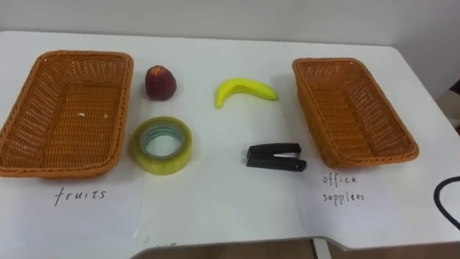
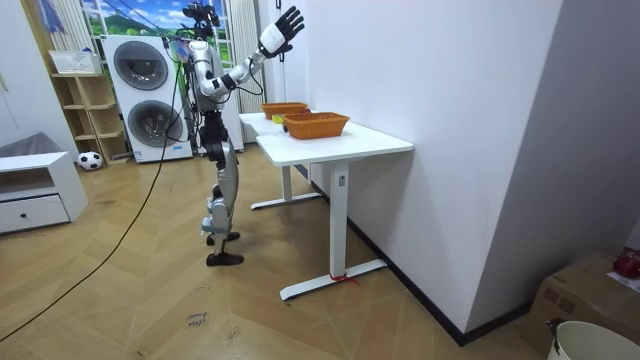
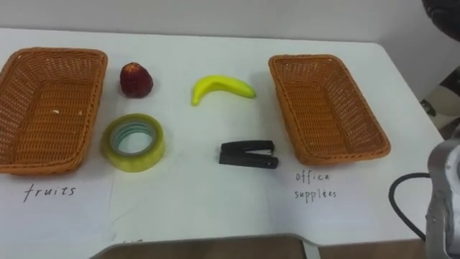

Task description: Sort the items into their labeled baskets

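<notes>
On the white table (image 1: 215, 208) a brown wicker basket (image 1: 68, 115) stands at the left above the handwritten word "fruits". A second wicker basket (image 1: 352, 108) stands at the right above "office supplies". Both hold nothing. Between them lie a dark red fruit (image 1: 160, 82), a yellow banana (image 1: 244, 91), a yellowish tape roll (image 1: 162, 162) and a black stapler (image 1: 275, 157). In the room view I stand at the table's long side. My right hand (image 2: 288, 25) is raised to about head height with its fingers spread, holding nothing.
A white wall runs along the table's far edge. The right basket sits near the table's right end. Behind me in the room view are two washing machines (image 2: 140, 70), a small shelf (image 2: 85, 110) and a ball (image 2: 90, 159) on the wooden floor.
</notes>
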{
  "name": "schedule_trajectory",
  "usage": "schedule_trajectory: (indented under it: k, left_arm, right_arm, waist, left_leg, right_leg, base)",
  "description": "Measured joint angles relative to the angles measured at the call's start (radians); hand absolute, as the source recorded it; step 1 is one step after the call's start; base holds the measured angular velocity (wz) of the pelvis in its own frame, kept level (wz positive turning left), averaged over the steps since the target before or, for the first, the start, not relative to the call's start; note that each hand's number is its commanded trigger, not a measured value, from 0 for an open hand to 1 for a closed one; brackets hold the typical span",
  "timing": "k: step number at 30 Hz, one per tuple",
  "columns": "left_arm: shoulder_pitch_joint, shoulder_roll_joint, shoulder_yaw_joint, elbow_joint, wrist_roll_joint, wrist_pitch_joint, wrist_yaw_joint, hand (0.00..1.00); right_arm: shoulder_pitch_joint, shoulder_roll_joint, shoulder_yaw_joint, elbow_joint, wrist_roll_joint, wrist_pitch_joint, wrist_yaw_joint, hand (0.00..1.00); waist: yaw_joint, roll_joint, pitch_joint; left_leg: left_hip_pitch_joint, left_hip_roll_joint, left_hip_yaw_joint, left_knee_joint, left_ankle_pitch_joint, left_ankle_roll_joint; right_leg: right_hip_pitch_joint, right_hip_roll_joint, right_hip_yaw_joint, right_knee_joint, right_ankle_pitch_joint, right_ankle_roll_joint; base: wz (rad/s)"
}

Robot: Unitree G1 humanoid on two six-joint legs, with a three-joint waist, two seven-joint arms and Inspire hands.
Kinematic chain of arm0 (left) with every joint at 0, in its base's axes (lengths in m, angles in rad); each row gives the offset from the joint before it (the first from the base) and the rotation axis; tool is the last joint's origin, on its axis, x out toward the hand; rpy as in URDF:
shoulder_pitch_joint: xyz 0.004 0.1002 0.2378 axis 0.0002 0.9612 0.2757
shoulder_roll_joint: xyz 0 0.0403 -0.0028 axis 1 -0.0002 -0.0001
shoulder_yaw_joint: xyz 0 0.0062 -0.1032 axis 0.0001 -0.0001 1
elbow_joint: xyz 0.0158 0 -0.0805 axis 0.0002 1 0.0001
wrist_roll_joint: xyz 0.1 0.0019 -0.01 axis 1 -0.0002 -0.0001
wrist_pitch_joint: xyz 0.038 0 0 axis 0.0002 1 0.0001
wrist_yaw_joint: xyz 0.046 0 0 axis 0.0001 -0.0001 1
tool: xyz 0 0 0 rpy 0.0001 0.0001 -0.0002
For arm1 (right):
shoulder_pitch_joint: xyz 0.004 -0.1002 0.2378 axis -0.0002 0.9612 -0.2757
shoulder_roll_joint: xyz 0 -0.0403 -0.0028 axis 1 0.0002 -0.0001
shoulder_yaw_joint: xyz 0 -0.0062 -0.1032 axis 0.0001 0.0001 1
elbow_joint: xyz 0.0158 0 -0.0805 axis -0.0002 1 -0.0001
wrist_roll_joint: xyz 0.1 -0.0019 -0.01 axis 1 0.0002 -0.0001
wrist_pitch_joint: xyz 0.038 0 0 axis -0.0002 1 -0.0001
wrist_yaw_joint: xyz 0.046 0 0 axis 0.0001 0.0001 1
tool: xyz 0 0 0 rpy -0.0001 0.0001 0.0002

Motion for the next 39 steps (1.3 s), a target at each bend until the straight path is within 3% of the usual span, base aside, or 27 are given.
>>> schedule_trajectory:
  k: [22,28,34,39]
  left_arm:
    - [-0.003,0.008,0.0,0.021,0.0,0.003,-0.019,0.0]
    - [-0.01,0.017,0.006,0.027,0.002,0.021,-0.05,0.0]
    - [-0.012,0.017,0.029,0.025,0.024,0.04,-0.083,0.0]
    - [-0.012,0.028,0.027,0.025,0.024,0.041,-0.085,0.0]
  right_arm:
    - [-0.006,-0.004,0.03,0.012,-0.039,0.032,0.283,0.0]
    - [-0.006,-0.005,0.043,0.012,-0.066,0.045,0.376,0.0]
    - [-0.005,-0.006,0.07,0.012,-0.189,0.065,0.468,0.0]
    - [0.02,-0.007,0.123,0.017,-0.271,0.097,0.54,0.0]
  waist:
    - [0.017,-0.007,-0.005]
    - [0.015,-0.004,-0.0051]
    - [0.018,0.0,-0.0106]
    - [0.019,-0.014,-0.017]
  left_leg:
    - [0.007,0.001,-0.001,0.001,0.0,0.0]
    - [0.007,0.002,-0.004,0.002,0.0,0.0]
    - [0.007,0.004,-0.005,0.002,0.0,-0.001]
    - [0.007,0.003,-0.006,0.002,0.0,-0.001]
  right_leg:
    - [0.005,0.0,-0.001,0.0,0.0,0.0]
    - [0.013,0.0,-0.007,0.0,0.001,-0.001]
    - [0.012,0.002,-0.007,-0.001,0.002,-0.003]
    - [0.012,0.001,-0.006,-0.002,0.002,-0.003]
  base:
    - [0.0]
    - [0.02]
    - [0.0]
    - [0.0]
